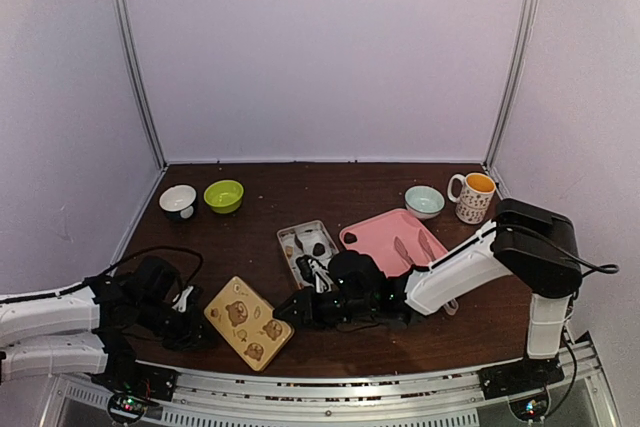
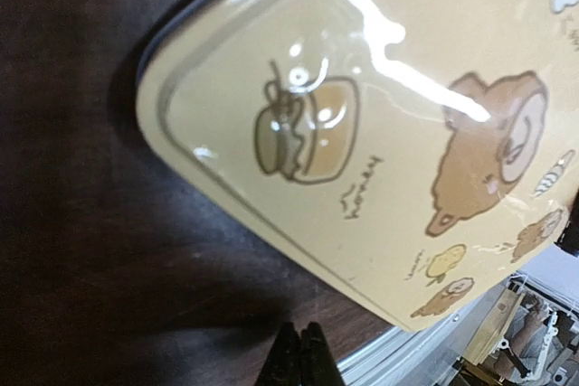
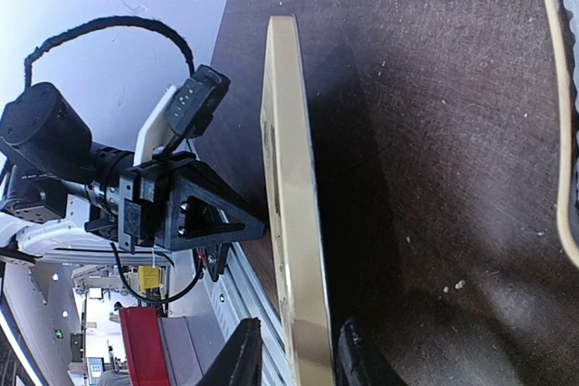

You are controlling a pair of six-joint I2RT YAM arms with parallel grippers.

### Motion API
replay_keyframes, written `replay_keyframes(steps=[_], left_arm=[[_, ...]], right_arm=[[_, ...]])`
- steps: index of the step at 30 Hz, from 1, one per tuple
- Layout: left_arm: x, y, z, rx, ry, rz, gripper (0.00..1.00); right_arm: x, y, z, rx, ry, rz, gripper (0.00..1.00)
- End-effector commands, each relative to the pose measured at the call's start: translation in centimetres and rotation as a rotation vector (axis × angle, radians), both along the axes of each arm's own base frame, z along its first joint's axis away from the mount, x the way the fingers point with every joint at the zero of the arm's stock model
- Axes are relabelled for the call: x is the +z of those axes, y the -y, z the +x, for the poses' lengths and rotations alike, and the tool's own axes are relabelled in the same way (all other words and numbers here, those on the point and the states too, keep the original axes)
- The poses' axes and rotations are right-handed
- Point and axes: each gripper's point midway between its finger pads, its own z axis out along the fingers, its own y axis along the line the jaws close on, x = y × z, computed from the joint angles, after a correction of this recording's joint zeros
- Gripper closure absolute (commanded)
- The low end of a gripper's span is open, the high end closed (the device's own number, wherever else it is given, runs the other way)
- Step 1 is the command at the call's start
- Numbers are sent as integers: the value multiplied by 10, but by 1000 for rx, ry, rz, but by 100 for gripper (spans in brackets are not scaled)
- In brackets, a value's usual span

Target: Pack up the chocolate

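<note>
Dark brown wooden table (image 1: 300, 179) walled in pale lilac; at left, the left claw (image 2: 301, 343) is clenched on nothing, just beside the tan bear-printed tin lid (image 1: 248, 323); the right claw (image 3: 298, 345) grasps that lid's rim; behind, small dark chocolate lumps (image 1: 318, 249) sit in the open silver tin (image 1: 298, 228); open wood stretches between the green bowl (image 1: 224, 195) and the pale blue bowl (image 1: 424, 201) along the back edge

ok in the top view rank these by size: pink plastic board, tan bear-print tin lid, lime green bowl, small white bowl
1. pink plastic board
2. tan bear-print tin lid
3. lime green bowl
4. small white bowl
</note>
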Motion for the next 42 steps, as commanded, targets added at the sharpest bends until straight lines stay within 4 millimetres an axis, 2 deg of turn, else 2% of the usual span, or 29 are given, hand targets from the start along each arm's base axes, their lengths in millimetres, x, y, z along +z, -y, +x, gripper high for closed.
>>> replay_keyframes(steps=[1,11,18,31,38,42], left_arm=[[0,12,6,1,20,-35,100],[-10,18,15,18,36,-49,100],[-7,24,22,18,56,-60,100],[-1,24,26,44,92,-80,100],[6,28,31,45,119,-110,100],[11,27,34,40,143,-92,100]], right_arm=[[10,-7,3,16,28,31,72],[8,-9,-1,41,25,25,71],[7,-16,-10,83,40,0,71],[6,-20,-10,103,90,-64,75],[9,-21,-10,104,102,-69,83],[22,-13,-5,82,142,-63,90]])
